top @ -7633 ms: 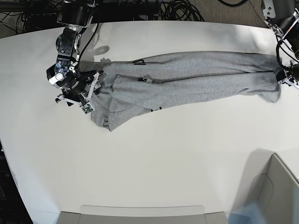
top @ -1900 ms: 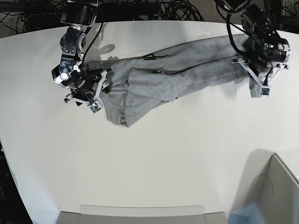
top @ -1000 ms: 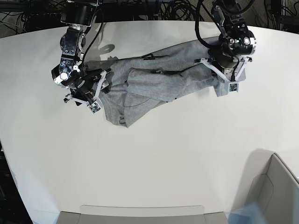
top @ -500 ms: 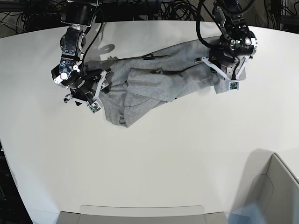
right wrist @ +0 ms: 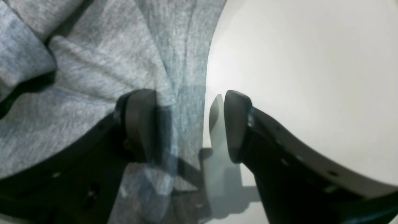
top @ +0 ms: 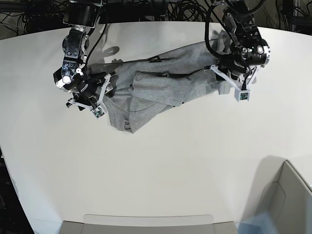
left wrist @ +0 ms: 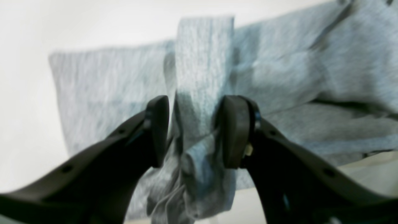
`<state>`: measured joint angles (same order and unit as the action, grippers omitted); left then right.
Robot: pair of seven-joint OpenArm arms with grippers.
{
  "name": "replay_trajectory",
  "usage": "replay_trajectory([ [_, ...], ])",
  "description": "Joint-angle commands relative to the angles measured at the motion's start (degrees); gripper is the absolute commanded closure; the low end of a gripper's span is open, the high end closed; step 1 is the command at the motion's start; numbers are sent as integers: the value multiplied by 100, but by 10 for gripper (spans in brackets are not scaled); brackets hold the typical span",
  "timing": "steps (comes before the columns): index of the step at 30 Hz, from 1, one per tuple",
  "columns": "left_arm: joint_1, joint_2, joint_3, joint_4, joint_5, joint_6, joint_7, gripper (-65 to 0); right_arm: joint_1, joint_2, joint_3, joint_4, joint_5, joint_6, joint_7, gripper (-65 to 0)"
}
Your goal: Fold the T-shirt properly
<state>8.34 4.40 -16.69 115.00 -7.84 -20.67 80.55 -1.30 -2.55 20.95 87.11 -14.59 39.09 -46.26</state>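
Observation:
The light heather-grey T-shirt (top: 161,87) lies bunched in a long, twisted band across the far half of the white table (top: 161,161). A bit of black lettering (top: 156,59) shows on its far edge. My left gripper (top: 228,80) is at the shirt's right end. In the left wrist view it (left wrist: 194,133) is part open around a gathered fold of the T-shirt (left wrist: 202,62). My right gripper (top: 103,87) is at the shirt's left end. In the right wrist view it (right wrist: 189,127) straddles the T-shirt's (right wrist: 93,77) edge, with bare table showing between the cloth and one finger (right wrist: 236,124).
A grey bin (top: 287,195) stands at the front right corner. A flat grey tray (top: 146,223) lies along the front edge. Black cables (top: 185,9) pile up behind the table's far edge.
My left gripper carried the shirt's right end from the far right in toward the middle, then shifted slightly right in the last half second. The right arm has stayed still.

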Motion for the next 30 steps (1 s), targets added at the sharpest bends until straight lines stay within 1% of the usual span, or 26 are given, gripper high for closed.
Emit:
replay_trajectory([
  [1, -47, -14, 126, 109, -74, -171, -55, -269, -59, 57, 37, -39, -515, 91, -495, -338],
  [2, -47, -14, 231, 118, -74, -417, -55, -262, -59, 57, 37, -39, -515, 91, -495, -338],
  [3, -47, -14, 293, 118, -74, -733, -55, -245, -59, 57, 37, -39, -515, 91, -495, -338],
  [6, -47, 21, 451, 118, -74, -1648, -55, -168, -50, 57, 37, -39, -515, 91, -495, -338],
  [7, -47, 21, 513, 118, -74, -1903, -55, -144, -50, 57, 37, -39, -515, 91, -495, -338],
  [10, -65, 21, 609, 118, -74, -1933, -55, -70, -41, 57, 37, -39, -515, 91, -495, -338],
  [14, -328, 21, 583, 118, -74, -1933, -55, -2, -41, 57, 37, -39, -515, 91, -495, -338],
  [17, -522, -14, 574, 118, -65, -1933, -55, 0, -41, 57, 37, -39, -515, 91, -495, -338],
  [20, -979, 4, 618, 118, -65, -1933, -55, 0, -41, 48, 37, -39, -497, 91, -495, -338],
  [22, -1243, 21, 645, 118, -74, -1933, -55, 0, -41, -57, 37, -39, -506, 91, -495, -338],
  [23, -1313, 21, 733, 109, -74, -1933, -55, 0, -41, -84, 37, -39, -515, 91, -495, -338],
  [25, -1348, -67, 1172, 109, -56, -1933, -55, 0, -41, -93, 37, -39, -515, 91, -495, -338],
  [27, -1120, -383, 1603, 91, -38, -1933, -55, 0, -41, -93, 37, -39, -515, 91, -495, -338],
  [30, -671, -700, 1805, 100, -38, -1933, -55, 0, -50, -66, 37, -39, -515, 91, -495, -338],
])
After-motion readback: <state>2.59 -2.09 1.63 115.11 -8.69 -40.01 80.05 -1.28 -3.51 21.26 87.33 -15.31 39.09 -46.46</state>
